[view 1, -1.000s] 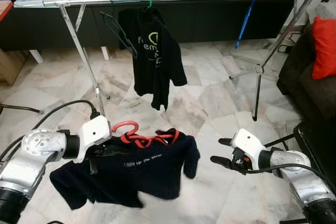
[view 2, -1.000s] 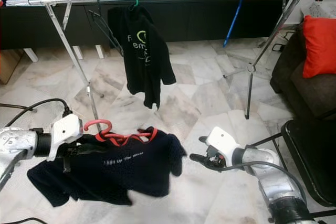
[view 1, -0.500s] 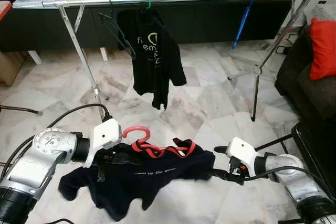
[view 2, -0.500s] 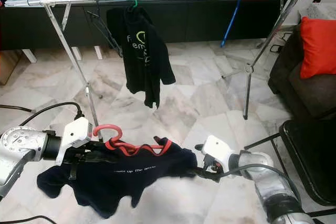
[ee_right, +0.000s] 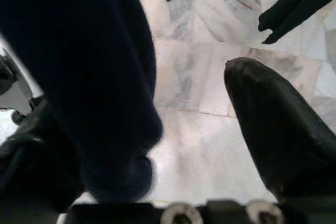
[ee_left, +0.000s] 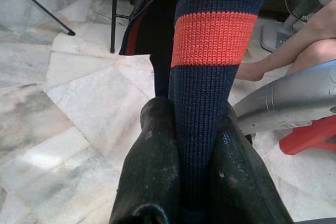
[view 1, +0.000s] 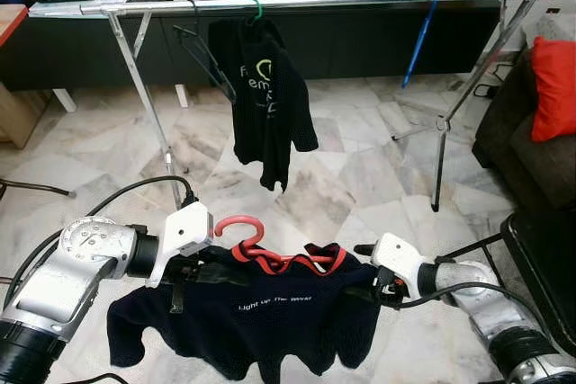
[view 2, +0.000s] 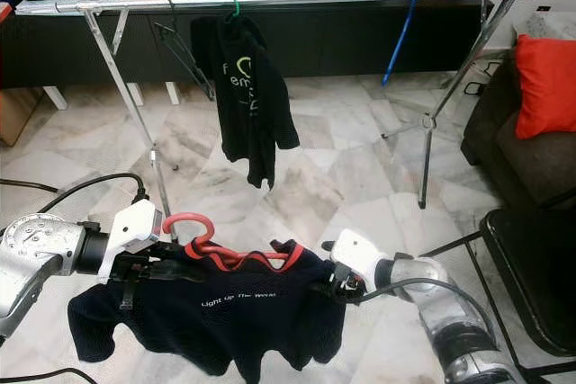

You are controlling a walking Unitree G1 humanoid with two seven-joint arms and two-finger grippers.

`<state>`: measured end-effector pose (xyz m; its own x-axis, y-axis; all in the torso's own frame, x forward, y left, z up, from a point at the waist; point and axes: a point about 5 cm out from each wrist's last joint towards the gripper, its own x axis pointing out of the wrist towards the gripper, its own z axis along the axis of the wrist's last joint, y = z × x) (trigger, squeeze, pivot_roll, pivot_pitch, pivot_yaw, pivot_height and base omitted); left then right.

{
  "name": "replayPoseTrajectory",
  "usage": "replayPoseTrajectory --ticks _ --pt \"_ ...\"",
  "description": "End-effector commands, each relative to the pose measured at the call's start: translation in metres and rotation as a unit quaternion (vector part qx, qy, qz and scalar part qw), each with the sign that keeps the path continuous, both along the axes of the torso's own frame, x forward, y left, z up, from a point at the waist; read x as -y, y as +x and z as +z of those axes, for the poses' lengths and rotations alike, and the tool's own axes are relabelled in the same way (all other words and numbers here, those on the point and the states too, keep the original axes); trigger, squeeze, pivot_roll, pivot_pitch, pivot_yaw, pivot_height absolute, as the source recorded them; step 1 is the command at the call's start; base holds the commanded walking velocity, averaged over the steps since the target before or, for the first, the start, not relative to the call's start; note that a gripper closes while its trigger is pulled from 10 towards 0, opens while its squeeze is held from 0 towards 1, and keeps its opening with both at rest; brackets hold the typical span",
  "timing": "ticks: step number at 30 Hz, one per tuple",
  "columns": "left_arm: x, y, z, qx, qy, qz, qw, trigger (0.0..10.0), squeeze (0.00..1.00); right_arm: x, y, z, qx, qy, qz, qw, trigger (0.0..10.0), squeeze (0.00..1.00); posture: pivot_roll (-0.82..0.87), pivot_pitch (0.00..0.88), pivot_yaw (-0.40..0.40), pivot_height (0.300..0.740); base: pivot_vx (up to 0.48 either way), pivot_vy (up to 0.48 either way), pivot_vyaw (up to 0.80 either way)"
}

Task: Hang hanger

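So you were mid-carry here, with the hang itself not done yet. Your left gripper [view 1: 216, 269] sat in the lower left of the head view, fingers [ee_left: 152, 182] clenched on the striped collar of the navy sweater [view 1: 261, 312], right where it wraps the red hanger [view 1: 243, 238]. The hanger was low in the centre of the frame, hook up, well below the clothes rail [view 1: 315, 2] running across the top. Your right gripper [view 1: 382, 287] was at the lower right against the sweater's far shoulder; in the wrist view its fingers [ee_right: 273, 140] were spread with cloth hanging between them, so I'd call it released, not gripping. Next move, I reckon: lift that hook up over the bar, in the free stretch between the hung black shirt [view 1: 265, 105] and the blue hanger [view 1: 421, 33].
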<state>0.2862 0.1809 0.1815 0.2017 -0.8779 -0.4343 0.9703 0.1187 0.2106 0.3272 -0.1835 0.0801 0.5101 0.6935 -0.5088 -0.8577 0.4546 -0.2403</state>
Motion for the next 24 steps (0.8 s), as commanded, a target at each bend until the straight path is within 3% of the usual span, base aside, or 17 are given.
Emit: replayPoseTrajectory --ticks 1,11,24 --pt "0.0059 -0.0010 0.0072 0.012 -0.005 -0.019 1.000 10.0 0.00 0.0013 -0.0005 0.0002 -0.003 0.009 0.004 1.000 0.0 0.00 -0.02 0.148 -0.054 0.740 0.000 0.000 0.00" --pt "0.0040 0.0011 0.0037 0.012 0.008 -0.011 1.000 10.0 0.00 0.0093 -0.0004 -0.0023 -0.001 -0.022 -0.001 1.000 0.0 0.00 -0.02 0.144 -0.052 0.740 0.000 0.000 0.00" --pt "0.0017 0.0021 0.0006 0.013 0.020 -0.005 1.000 10.0 0.00 0.0099 0.0004 -0.0026 -0.001 -0.026 -0.001 1.000 0.0 0.00 -0.02 0.143 -0.052 0.740 0.000 0.000 0.00"
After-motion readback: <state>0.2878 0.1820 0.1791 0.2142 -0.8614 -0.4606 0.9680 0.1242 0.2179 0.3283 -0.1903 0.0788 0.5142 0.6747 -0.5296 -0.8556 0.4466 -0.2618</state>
